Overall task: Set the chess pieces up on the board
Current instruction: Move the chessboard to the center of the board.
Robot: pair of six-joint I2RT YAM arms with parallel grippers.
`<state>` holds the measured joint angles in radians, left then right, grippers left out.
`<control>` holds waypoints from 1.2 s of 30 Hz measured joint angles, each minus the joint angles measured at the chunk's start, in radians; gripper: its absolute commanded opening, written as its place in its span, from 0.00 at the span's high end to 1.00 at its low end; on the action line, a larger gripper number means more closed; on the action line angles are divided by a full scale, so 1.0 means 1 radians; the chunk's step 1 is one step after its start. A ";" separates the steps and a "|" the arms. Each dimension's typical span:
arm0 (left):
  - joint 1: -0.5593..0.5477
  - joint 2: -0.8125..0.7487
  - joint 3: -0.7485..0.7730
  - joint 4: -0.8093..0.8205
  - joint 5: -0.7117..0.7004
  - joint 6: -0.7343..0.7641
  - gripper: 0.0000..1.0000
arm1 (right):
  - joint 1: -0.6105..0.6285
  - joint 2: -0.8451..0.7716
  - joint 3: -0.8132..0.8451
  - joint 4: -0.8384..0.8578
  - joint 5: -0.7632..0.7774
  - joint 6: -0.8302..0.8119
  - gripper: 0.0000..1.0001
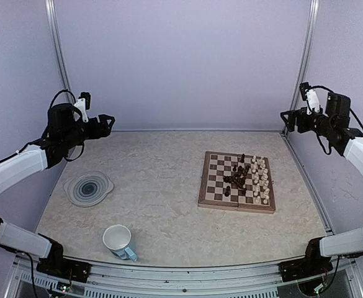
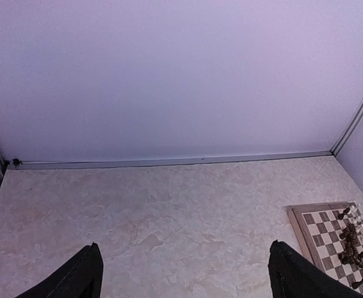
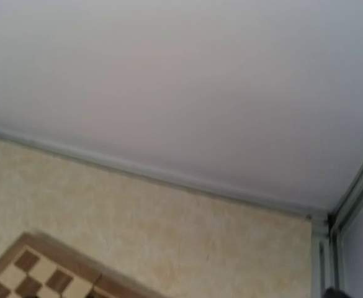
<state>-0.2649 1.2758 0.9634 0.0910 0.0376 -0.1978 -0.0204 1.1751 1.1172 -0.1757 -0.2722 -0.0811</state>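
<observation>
Pale marbled worktop (image 1: 169, 161), lilac walls on three sides. The board (image 1: 213, 189) lies flat, right of centre. The dark chess pieces (image 1: 237, 176) cluster mid-board, with cream ones in rows along its right side. The left claw (image 1: 105, 121) hangs high at left, fingers spread wide, holding nothing. The right claw (image 1: 285, 117) hangs high at right, also wide open and empty.

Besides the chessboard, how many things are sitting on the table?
2: a round grey swirl-patterned plate at the left, and a white mug with a blue handle nearer the front edge.
</observation>
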 measured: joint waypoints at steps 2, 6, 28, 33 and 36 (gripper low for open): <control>-0.005 -0.003 -0.012 0.019 0.023 0.000 0.10 | -0.005 -0.004 -0.027 -0.004 0.000 -0.008 0.01; -0.037 -0.003 -0.011 0.037 0.053 0.001 0.13 | -0.016 -0.008 -0.075 -0.027 0.004 -0.052 0.01; -0.592 0.458 0.383 -0.224 0.032 -0.044 0.39 | -0.166 0.665 0.120 -0.266 -0.005 -0.140 0.79; -0.603 0.568 0.450 -0.296 0.033 -0.074 0.40 | -0.166 0.758 0.168 -0.295 -0.021 -0.143 0.81; -0.602 0.585 0.452 -0.328 0.033 -0.087 0.38 | -0.159 0.805 0.187 -0.303 -0.032 -0.146 0.82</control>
<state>-0.8673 1.8606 1.4158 -0.2367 0.0704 -0.2844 -0.1799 1.9800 1.3045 -0.4786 -0.3038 -0.2268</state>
